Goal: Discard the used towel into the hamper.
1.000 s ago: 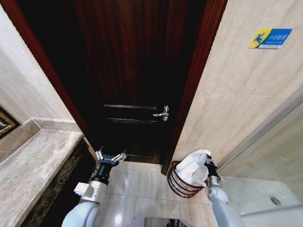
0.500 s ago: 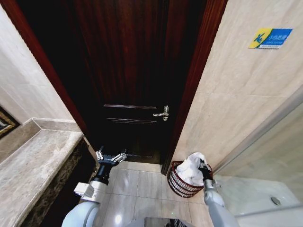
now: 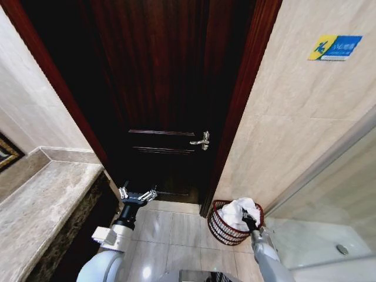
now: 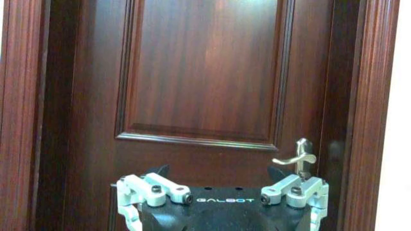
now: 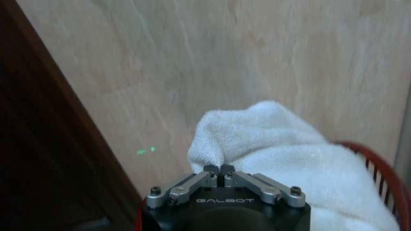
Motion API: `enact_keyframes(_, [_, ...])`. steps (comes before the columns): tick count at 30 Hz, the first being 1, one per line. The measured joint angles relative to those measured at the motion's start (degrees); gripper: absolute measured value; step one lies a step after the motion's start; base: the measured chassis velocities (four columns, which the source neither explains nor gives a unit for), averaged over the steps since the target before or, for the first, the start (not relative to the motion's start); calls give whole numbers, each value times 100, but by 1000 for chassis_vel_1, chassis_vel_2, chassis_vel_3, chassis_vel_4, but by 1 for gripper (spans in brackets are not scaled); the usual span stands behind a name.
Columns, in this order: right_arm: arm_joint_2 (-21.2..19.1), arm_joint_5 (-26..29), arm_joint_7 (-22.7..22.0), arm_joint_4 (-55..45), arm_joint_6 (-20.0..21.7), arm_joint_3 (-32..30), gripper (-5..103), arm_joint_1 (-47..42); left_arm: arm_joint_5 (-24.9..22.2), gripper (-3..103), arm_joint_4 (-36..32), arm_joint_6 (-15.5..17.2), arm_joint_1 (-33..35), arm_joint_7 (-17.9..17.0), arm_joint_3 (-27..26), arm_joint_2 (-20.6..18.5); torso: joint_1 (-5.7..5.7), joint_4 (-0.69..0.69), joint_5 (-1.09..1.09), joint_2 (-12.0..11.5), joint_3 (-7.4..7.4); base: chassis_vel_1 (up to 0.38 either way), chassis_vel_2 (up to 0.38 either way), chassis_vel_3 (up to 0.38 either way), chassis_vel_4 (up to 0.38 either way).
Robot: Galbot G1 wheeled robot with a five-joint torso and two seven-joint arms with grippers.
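Note:
The white towel [image 3: 237,212] lies bunched in the top of the hamper [image 3: 220,229], a dark red wire basket on the floor by the door frame. My right gripper [image 3: 247,222] is at the hamper's rim, shut on a fold of the towel [image 5: 276,144]. In the right wrist view its fingertips [image 5: 219,169] meet at that fold, with the hamper's red rim [image 5: 380,169] beyond. My left gripper [image 3: 138,196] is held open in front of the door, apart from both; the left wrist view shows the left gripper [image 4: 218,174] with nothing between its fingers.
A dark wooden door [image 3: 170,106] with a metal handle [image 3: 201,141] stands ahead. A marble counter [image 3: 41,205] runs along the left. A tiled wall [image 3: 294,129] and a glass panel [image 3: 335,194] close off the right. Tiled floor [image 3: 170,232] lies between.
My right gripper has come down with the towel, which now sits lower, inside the hamper's top. The left arm has not moved.

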State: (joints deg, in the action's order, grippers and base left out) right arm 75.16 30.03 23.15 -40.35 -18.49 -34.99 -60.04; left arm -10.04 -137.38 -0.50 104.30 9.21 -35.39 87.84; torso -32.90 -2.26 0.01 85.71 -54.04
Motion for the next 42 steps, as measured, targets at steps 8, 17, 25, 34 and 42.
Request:
enact_keyframes(8, [-94,-420,218,626,645,-36,1,374,0,99,0,0,0,0,0,0,0,0,-3,0,0,0,0,0,0])
enact_keyframes(17, [-64,-1259,29,992,1023,-45,1,876,0,99,0,0,0,0,0,0,0,-1,-1,0,0,0,0,0,0])
enact_keyframes(25, [-5,-1576,-57,1301,1060,-99,1,1071,0,99,0,0,0,0,0,0,0,-1,-1,0,0,0,0,0,0])
enact_keyframes(34, [-114,-1625,75,1282,1122,-115,1,929,0,99,0,0,0,0,0,0,2,1,-1,0,0,-3,7,2,-4])
enact_keyframes(42, [-86,-1789,-87,1188,1223,-162,1,875,0,99,0,0,0,0,0,0,-4,-2,0,-1,-1,-93,94,94,-105])
